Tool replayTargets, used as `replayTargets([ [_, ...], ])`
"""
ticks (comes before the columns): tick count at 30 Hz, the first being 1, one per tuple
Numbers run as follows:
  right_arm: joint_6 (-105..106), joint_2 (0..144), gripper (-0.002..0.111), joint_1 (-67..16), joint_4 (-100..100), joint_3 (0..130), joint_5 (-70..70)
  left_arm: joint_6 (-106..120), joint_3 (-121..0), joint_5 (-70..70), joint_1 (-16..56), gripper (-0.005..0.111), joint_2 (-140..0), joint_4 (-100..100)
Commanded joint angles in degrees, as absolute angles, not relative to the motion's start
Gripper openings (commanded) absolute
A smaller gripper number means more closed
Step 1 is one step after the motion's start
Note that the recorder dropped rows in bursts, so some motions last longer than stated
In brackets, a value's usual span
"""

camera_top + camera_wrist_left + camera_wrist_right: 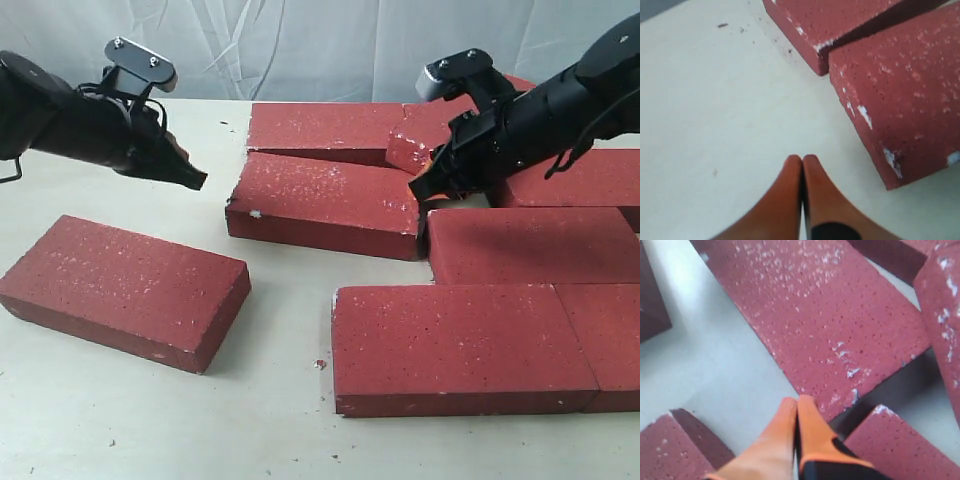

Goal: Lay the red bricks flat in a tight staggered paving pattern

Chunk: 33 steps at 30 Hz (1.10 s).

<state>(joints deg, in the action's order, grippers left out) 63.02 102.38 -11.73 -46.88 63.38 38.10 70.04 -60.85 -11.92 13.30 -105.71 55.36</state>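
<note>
Several red bricks lie on the pale table point(280, 400). One brick point(125, 290) lies apart at the front left. A skewed brick point(325, 205) sits mid-table, with another point(325, 130) behind it. Two more point(460, 350) point(530, 245) lie flat at the right, and a tilted brick point(420, 140) leans at the back. My left gripper point(198, 181) hovers shut and empty just left of the skewed brick point(905, 95). My right gripper point(418, 192) is shut and empty at that brick's right end point(830, 330). In the wrist views my left gripper point(801, 159) and right gripper point(797, 401) show their tips pressed together.
More bricks point(590, 180) lie under the right arm and at the right edge point(610, 340). A white curtain point(300, 50) hangs behind the table. Small red crumbs point(320, 364) lie near the front bricks. Bare table point(715, 100) stretches left of the skewed brick.
</note>
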Motion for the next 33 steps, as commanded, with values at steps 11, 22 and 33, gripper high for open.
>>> replayTargets([
  [11,61.6,109.1,-0.001,-22.1,-35.8,67.0,43.1,69.4,-64.6,-20.4,13.3,0.0,-112.0,56.0],
  [22,51.3,112.2,-0.001,-22.7,-23.6,67.2,30.8,69.4,-64.8,-21.0,13.8,0.0,-113.7,58.0],
  [33,49.3,114.0,-0.001,-22.7,-23.6,67.2,20.7,69.5,-64.8,-19.4,13.9,0.0,-113.7,58.1],
])
